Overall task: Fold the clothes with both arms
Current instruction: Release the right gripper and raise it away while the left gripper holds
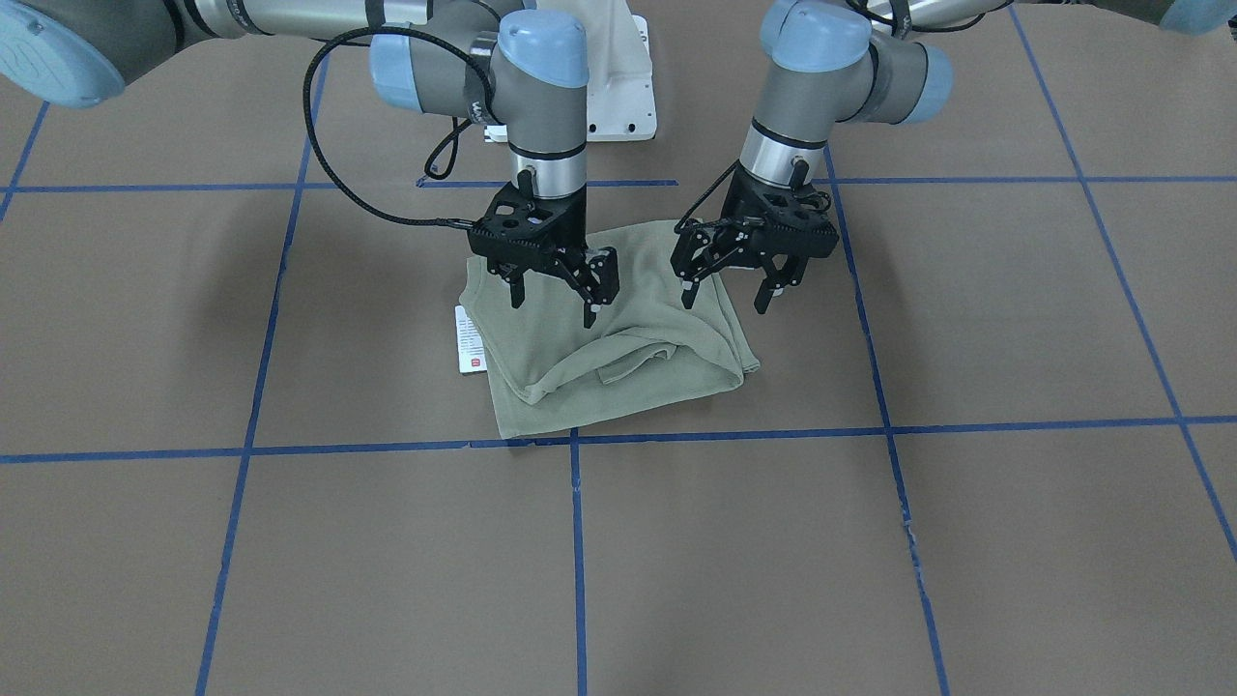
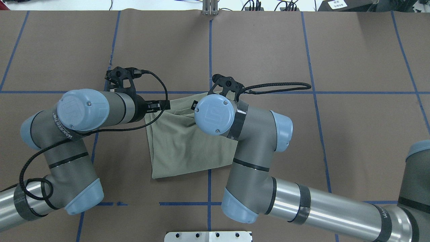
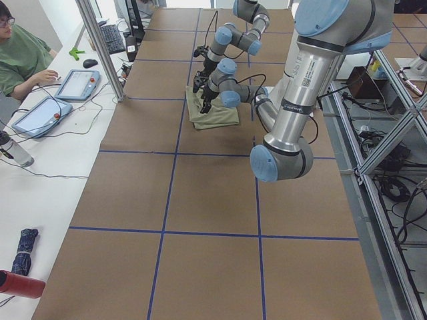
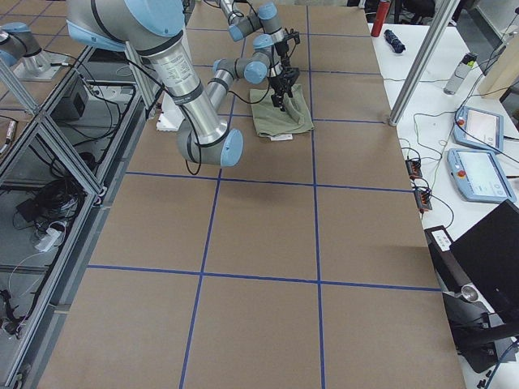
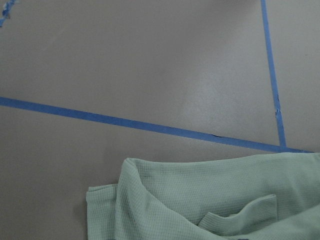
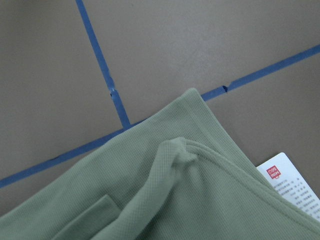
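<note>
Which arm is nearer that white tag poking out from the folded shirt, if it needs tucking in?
Probably the right. Its open right gripper hangs over the tag side of the shirt, near the white tag; the left gripper, also open, is over the opposite edge.

Brown worktop gridded with blue tape; white base at its edge; operator seated beside two tablets.
</note>
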Robot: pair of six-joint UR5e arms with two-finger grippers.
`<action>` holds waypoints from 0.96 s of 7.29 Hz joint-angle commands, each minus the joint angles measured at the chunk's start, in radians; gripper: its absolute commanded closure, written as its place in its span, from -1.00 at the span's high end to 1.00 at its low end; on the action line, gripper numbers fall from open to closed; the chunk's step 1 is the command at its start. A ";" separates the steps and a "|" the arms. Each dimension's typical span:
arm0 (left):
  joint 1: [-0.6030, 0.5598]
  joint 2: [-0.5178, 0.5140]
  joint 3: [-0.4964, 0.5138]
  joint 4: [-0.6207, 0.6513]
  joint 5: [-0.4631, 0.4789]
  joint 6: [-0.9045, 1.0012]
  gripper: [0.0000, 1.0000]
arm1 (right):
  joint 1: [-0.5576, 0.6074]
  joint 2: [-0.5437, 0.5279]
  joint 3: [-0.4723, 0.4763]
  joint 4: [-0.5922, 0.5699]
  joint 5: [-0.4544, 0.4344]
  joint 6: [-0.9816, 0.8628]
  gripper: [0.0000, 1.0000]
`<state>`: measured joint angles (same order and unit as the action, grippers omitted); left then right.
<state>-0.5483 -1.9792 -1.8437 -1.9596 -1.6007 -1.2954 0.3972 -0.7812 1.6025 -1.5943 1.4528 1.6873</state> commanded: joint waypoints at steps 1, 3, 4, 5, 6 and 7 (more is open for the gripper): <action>-0.004 0.000 0.000 -0.002 -0.005 0.005 1.00 | -0.029 0.016 -0.106 0.000 -0.046 -0.062 1.00; -0.005 0.000 -0.006 -0.007 -0.019 0.007 1.00 | 0.030 0.023 -0.147 0.001 -0.046 -0.128 1.00; -0.007 0.000 -0.009 -0.007 -0.021 0.007 1.00 | 0.063 0.066 -0.244 0.002 -0.045 -0.168 1.00; -0.007 0.002 -0.015 -0.007 -0.021 0.005 1.00 | 0.109 0.116 -0.330 0.001 -0.037 -0.205 1.00; -0.005 0.006 -0.017 -0.007 -0.021 0.005 1.00 | 0.159 0.120 -0.366 0.001 -0.035 -0.256 1.00; -0.007 0.010 -0.023 -0.007 -0.021 0.005 1.00 | 0.216 0.120 -0.421 0.001 -0.031 -0.279 1.00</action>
<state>-0.5546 -1.9738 -1.8607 -1.9665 -1.6211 -1.2899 0.5439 -0.6707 1.2523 -1.5936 1.4169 1.4513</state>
